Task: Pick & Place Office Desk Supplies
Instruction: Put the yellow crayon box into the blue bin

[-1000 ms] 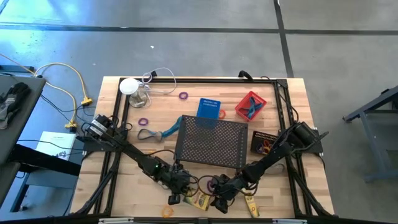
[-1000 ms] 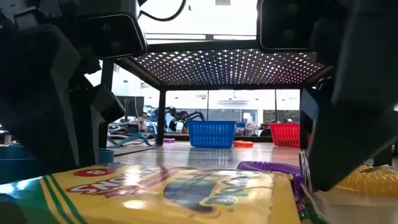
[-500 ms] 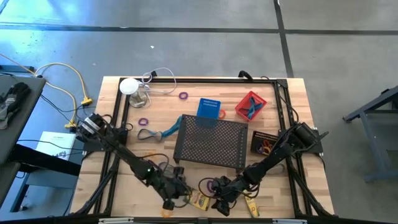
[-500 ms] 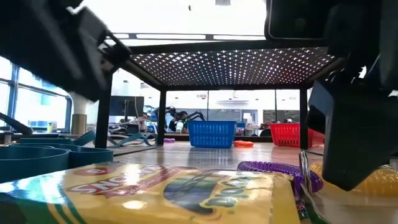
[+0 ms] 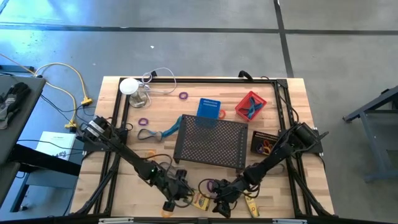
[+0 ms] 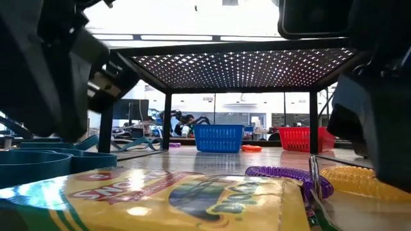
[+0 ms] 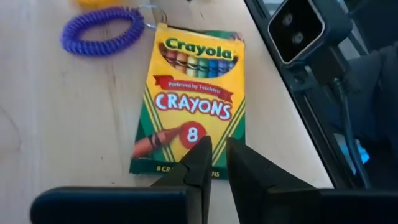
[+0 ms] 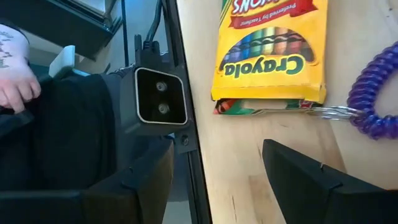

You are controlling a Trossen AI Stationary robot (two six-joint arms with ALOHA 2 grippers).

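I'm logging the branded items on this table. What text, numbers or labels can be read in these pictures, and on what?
"Crayola" – top of the yellow crayon box, left wrist view.
"CRAYONS" – middle of that box.
"8" – red circle on that box.
"Crayola" – seen upside down on the box in the right wrist view.
Small print on the red banner and along the box's bottom edge: too small to read.
Box lettering in the low view: blurred.

The worktop (image 7: 37, 124) under the left hand (image 7: 214, 163) is pale, smooth wood. The crayon box (image 7: 193, 99) just ahead of it is glossy printed card; the purple coil (image 7: 102, 30) beyond looks like ribbed plastic.
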